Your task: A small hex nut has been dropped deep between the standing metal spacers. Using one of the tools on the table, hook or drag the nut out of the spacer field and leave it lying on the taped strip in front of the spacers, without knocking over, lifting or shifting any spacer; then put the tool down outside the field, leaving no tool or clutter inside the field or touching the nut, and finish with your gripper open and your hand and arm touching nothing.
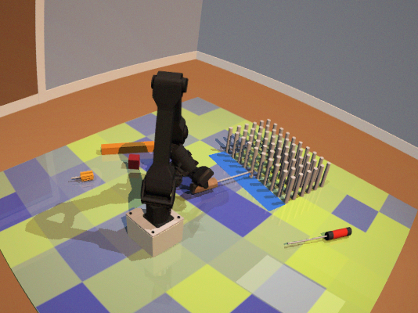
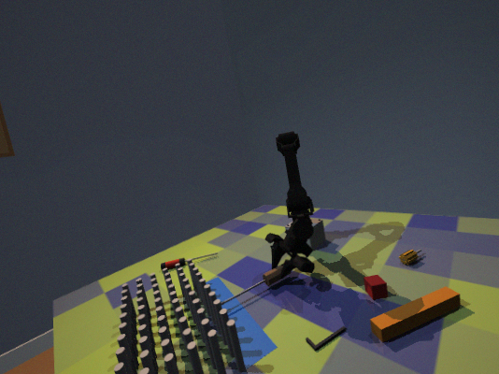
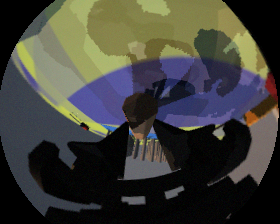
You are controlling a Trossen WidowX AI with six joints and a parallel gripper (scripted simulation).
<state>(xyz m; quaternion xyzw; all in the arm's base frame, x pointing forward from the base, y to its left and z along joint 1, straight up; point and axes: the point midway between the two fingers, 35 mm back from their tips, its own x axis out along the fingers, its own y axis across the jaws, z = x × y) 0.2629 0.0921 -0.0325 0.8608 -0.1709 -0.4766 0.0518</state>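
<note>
My gripper (image 1: 203, 181) (image 2: 283, 271) (image 3: 140, 122) is shut on the brown wooden handle (image 2: 272, 277) (image 3: 140, 107) of a thin-shafted tool, low over the table. Its metal shaft (image 1: 234, 178) (image 2: 243, 293) reaches across the blue taped strip (image 1: 258, 191) (image 2: 254, 331) to the front row of the spacers. Its far end is too small to make out; whether it touches a spacer I cannot tell. The grey metal spacers (image 1: 290, 189) (image 2: 235, 343) stand upright in rows behind the strip. I cannot make out the hex nut in any view.
A red-handled screwdriver (image 1: 338, 233) (image 2: 174, 264) lies beyond one end of the field. A black hex key (image 2: 330, 339) lies near the strip's other end. An orange bar (image 1: 127, 149) (image 2: 416, 314), a red cube (image 1: 134, 161) (image 2: 376, 287) and a small orange-yellow object (image 1: 87, 175) (image 2: 409, 257) lie farther off.
</note>
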